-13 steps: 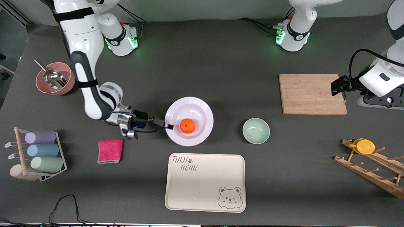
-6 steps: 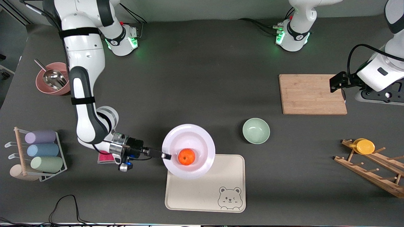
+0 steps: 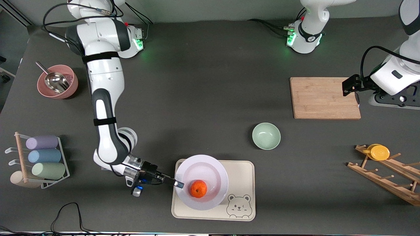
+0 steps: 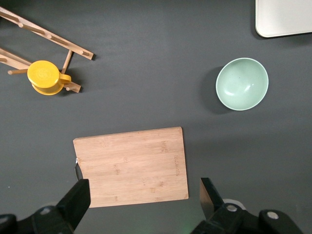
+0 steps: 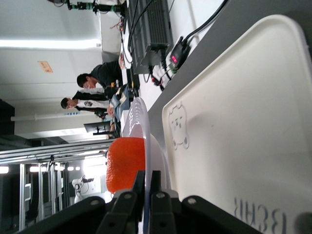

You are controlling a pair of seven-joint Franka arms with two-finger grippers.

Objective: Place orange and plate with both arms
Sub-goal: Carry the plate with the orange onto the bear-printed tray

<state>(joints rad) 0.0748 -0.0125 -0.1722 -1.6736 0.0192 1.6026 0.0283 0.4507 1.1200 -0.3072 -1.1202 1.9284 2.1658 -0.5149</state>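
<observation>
The pale lavender-white plate [image 3: 210,172] is held over the cream bear tray [image 3: 239,170], with the small orange [image 3: 198,189] resting in it. My right gripper [image 3: 178,184] is shut on the plate's rim at the side toward the right arm's end. In the right wrist view the fingers [image 5: 139,183] pinch the plate's edge [image 5: 156,151], with the orange [image 5: 126,163] just past them and the tray [image 5: 243,126] below. My left gripper [image 3: 349,88] is open and empty, waiting over the edge of the wooden board [image 3: 325,97]; its wrist view shows that board [image 4: 131,165].
A pale green bowl [image 3: 266,135] sits between tray and board. A pink bowl with a metal scoop [image 3: 57,82] and a rack of cups [image 3: 39,160] stand at the right arm's end. A wooden rack with a yellow cup [image 3: 380,152] lies at the left arm's end.
My right gripper has carried the plate with the orange from mid-table toward the front camera, until it is over the bear tray. The left gripper has barely moved.
</observation>
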